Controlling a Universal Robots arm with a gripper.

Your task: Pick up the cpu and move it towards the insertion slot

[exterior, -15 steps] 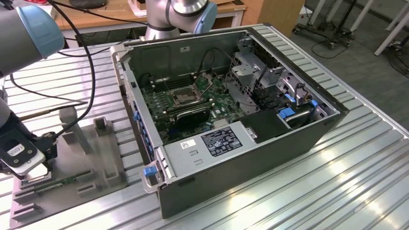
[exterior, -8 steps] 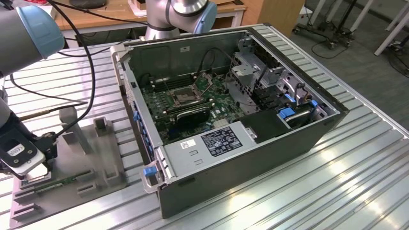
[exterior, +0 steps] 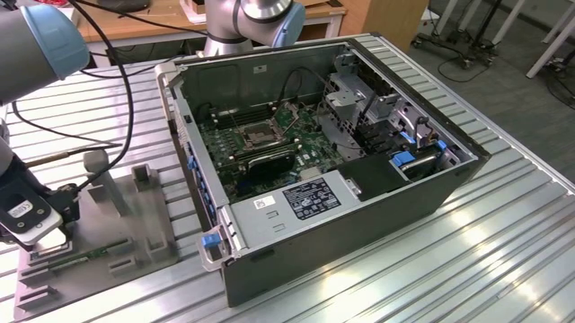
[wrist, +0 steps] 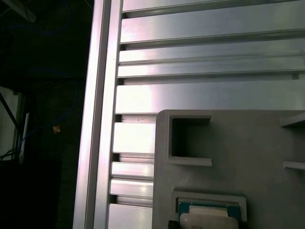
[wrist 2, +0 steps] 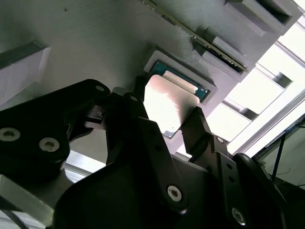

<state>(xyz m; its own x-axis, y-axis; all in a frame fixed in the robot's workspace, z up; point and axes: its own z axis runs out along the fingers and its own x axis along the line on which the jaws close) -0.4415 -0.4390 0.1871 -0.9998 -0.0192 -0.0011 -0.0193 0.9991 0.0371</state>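
We find the cpu (wrist 2: 169,102) between the fingers (wrist 2: 202,131), touching both, seated in a recess (wrist 2: 159,56) of the fixture plate (wrist 2: 95,43) on the surface (wrist: 200,33).

Ribbed metal table (exterior: 503,269), grey floor (exterior: 512,87), wooden desk (exterior: 134,28) behind.

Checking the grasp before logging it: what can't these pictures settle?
cpu: cut off by the first wrist view's edge.
cpu's edges, second wrist view: partly behind the gripper.
insertion slot, exterior view: too small to tell whether its frame is open.
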